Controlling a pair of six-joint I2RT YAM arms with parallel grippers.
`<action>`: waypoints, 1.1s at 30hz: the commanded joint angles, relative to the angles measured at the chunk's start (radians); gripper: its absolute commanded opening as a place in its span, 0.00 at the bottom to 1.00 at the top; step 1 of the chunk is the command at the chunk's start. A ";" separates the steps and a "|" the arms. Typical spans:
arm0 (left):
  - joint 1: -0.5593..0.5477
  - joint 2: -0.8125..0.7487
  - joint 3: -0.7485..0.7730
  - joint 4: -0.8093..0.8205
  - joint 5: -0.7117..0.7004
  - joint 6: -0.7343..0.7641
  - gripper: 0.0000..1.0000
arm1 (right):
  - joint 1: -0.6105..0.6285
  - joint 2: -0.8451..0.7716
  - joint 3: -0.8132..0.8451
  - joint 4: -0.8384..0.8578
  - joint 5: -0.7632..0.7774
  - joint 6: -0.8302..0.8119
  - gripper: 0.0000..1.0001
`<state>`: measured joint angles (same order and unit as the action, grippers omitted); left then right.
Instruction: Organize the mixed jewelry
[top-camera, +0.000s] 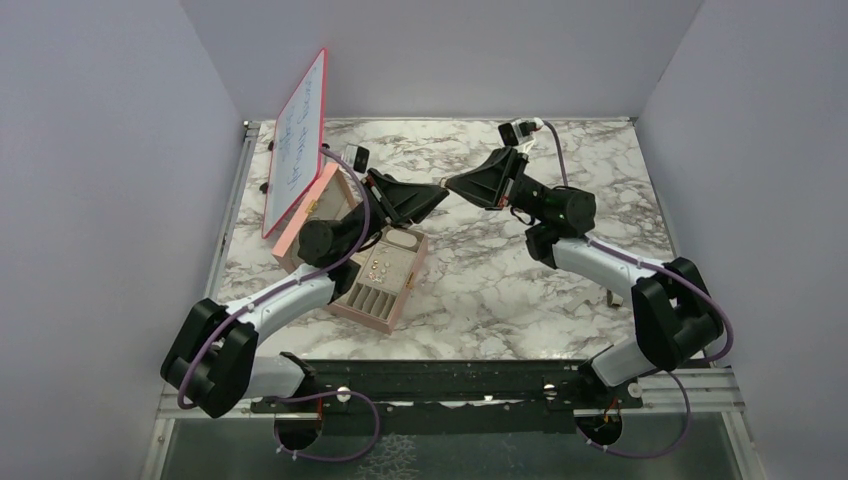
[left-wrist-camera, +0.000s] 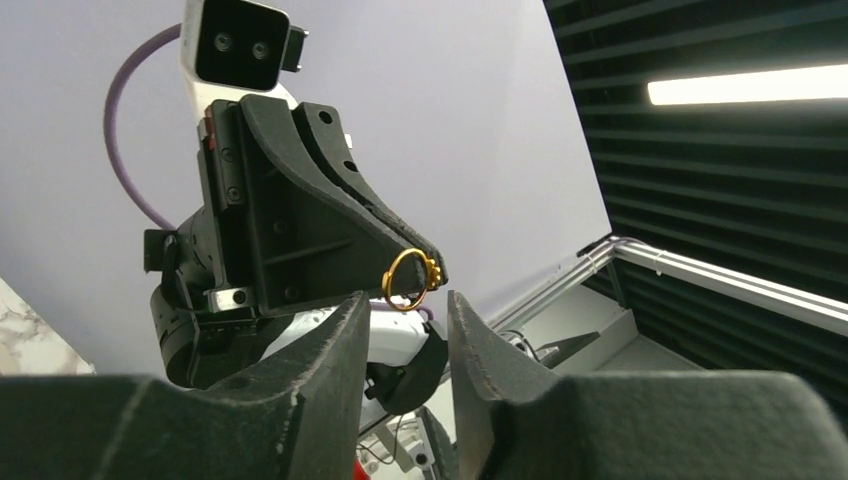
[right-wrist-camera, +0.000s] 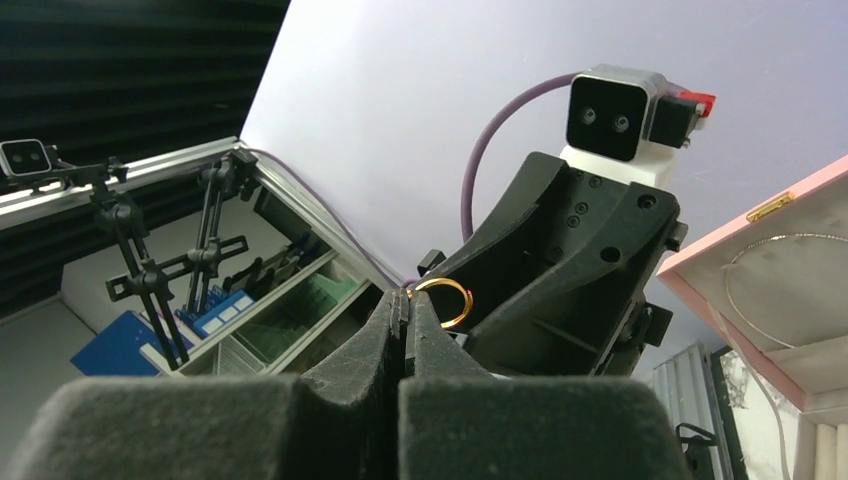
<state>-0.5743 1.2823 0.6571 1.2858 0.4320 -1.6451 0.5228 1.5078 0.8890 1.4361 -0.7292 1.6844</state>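
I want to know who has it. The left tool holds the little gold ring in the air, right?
No, the right tool holds the small round gold ring in the air, as the right wrist view shows.

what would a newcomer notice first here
The two black grippers meet tip to tip above the marble-patterned table: the right gripper is shut on a small gold-coloured ring, and the left gripper faces it open. On the table's left sits an open pink rectangular box with beige compartments.

Even diffuse light, soft shadows; ceiling light strip (left-wrist-camera: 745, 90) glares; left claw (left-wrist-camera: 408, 298) foreground slightly blurred.
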 joint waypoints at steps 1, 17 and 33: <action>-0.007 0.006 0.042 0.079 0.039 -0.003 0.30 | 0.009 0.011 0.019 0.052 -0.027 0.005 0.01; -0.004 -0.079 0.004 -0.076 -0.028 0.145 0.00 | 0.008 -0.033 -0.050 0.008 -0.027 -0.053 0.41; 0.001 -0.236 -0.019 -0.474 -0.117 0.430 0.00 | 0.005 -0.244 -0.055 -0.546 0.050 -0.481 0.63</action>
<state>-0.5758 1.0389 0.6498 0.8753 0.3416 -1.2758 0.5236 1.2739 0.7898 1.0084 -0.6960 1.3155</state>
